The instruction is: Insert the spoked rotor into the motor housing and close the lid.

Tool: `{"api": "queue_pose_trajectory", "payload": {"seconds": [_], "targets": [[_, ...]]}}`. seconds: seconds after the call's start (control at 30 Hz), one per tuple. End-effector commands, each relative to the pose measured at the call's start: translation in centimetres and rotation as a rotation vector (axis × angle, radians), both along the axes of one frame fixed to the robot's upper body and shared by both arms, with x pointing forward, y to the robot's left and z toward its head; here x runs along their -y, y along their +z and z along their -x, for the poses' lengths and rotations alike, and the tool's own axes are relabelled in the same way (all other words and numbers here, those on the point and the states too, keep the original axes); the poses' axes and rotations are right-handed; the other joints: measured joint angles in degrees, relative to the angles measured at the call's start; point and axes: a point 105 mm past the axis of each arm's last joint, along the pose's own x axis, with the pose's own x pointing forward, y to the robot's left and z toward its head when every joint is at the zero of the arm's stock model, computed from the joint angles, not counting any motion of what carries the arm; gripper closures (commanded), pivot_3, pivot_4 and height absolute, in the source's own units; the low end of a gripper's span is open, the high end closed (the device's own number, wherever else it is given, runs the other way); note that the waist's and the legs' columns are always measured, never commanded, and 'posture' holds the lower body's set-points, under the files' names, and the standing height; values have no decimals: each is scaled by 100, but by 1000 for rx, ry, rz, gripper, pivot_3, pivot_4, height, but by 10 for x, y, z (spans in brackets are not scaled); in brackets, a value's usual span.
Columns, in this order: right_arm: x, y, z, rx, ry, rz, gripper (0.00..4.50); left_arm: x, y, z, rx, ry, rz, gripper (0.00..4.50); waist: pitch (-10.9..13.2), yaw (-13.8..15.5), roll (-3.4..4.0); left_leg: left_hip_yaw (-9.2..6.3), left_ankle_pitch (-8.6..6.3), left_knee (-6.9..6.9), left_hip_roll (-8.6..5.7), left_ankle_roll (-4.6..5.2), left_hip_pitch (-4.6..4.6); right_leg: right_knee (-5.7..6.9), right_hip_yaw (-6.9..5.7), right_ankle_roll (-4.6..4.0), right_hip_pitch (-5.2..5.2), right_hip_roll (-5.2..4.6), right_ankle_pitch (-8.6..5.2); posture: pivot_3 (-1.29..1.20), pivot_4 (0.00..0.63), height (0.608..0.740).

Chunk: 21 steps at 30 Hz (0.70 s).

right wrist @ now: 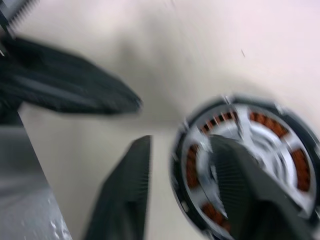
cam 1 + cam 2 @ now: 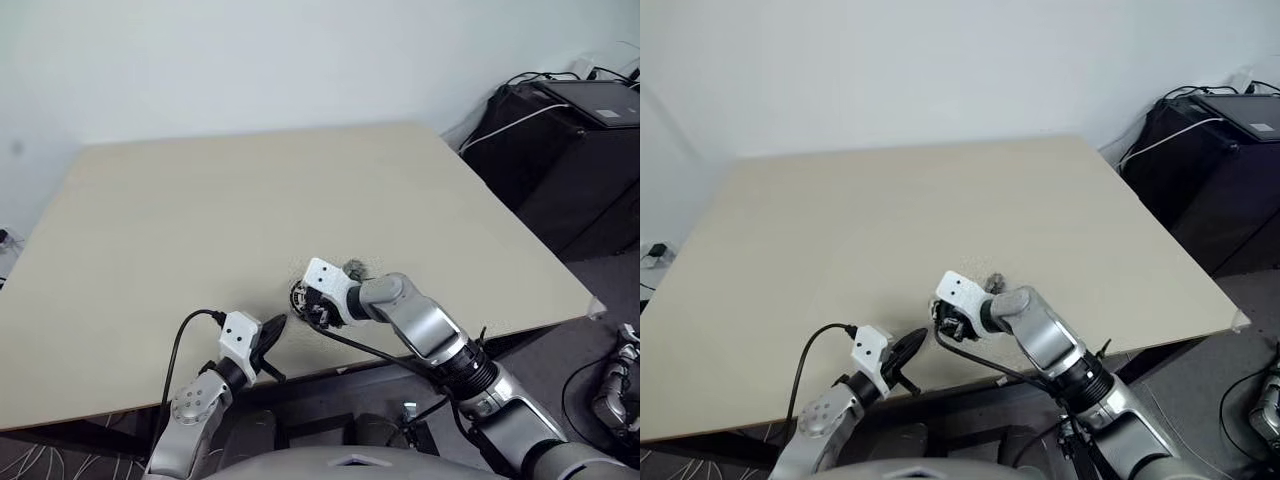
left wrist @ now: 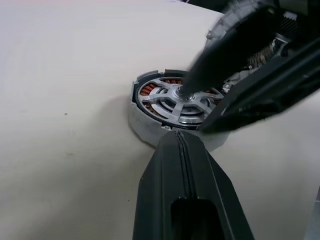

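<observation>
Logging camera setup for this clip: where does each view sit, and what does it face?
Left and right eye views: on the head, looking down over the table; both arms show.
Left wrist view: along the shut left gripper, facing the spoked rotor seated in the motor housing.
Right wrist view: along the open right gripper, over that assembly.
Both wrist views share the rotor.

No text, label, brand, number or sign can be read on anything in these views
</observation>
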Motion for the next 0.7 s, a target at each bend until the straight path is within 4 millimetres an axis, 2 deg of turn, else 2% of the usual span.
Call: {"api": "queue_pose_trajectory", "payload": {"seconds": [0.03,0.07,0.17,0.27,0.37,0.53,0.67,0.7], "targets": [[-11,26,-5,67,-5,-91,1277,4,12,-3,46,-9,27,4500,0,2,0,0,0,0,0,0,0,0,0,0,0,0,0,0,0,740],[-14,30,-5,71,-6,-111,984,4,12,-3,46,-9,27,4500,0,3,0,0,0,0,-1,0,0,0,0,0,0,-1,0,0,0,740],[-20,45,-10,119,-35,-182,984,4,11,-2,45,-12,28,4500,0,-2,1,1,0,-1,-1,0,0,0,2,0,0,-2,0,0,0,740],[-20,64,-25,232,-114,-258,984,4,11,-2,44,-18,30,4500,0,-5,1,1,0,-6,-1,-1,0,0,2,1,-2,0,0,0,0,740],[-12,77,-38,334,-197,-289,1593,5,11,-2,43,-29,32,4500,1,4,2,2,1,-13,-1,-4,1,-1,0,1,-3,1,0,0,0,740],[17,84,-54,491,-300,-248,3215,5,11,-1,41,-43,28,4500,1,-3,2,11,2,-18,-2,-5,1,-5,5,0,-7,1,0,0,0,740],[58,83,-66,591,-417,-170,4481,4,12,-1,42,-49,24,4500,1,4,2,11,3,-21,-1,-7,1,-6,4,-1,-8,2,-1,0,0,740],[70,80,-68,595,-455,-141,4481,4,12,0,42,-51,23,4500,2,2,3,12,3,-21,-1,-7,0,-7,5,-1,-8,1,-1,0,0,740]]}}
